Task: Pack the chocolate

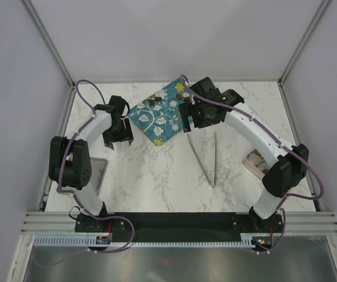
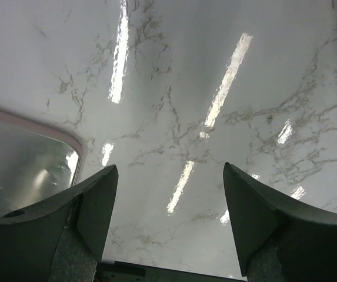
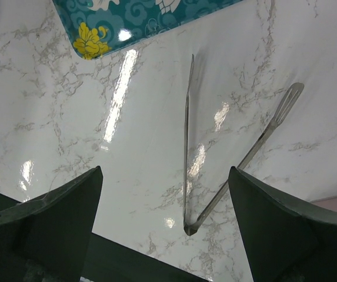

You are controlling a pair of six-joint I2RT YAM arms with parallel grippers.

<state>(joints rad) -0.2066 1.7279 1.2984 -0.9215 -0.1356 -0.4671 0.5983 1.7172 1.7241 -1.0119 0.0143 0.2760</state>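
Several small brown pieces of chocolate lie on a teal flowered tray at the middle back of the marble table. Thin metal tongs lie flat in front of the tray's right end, their hinge toward me. My left gripper hovers open just left of the tray; its wrist view shows the gripper over bare marble, holding nothing. My right gripper is open at the tray's right end. In its wrist view the right gripper frames the tongs below, apart from them, with the tray's corner beyond.
A grey container with a pink rim sits at the left by the left arm's base and also shows as the container in the left wrist view. A pink box stands at the right beside the right arm. Enclosure walls surround the table.
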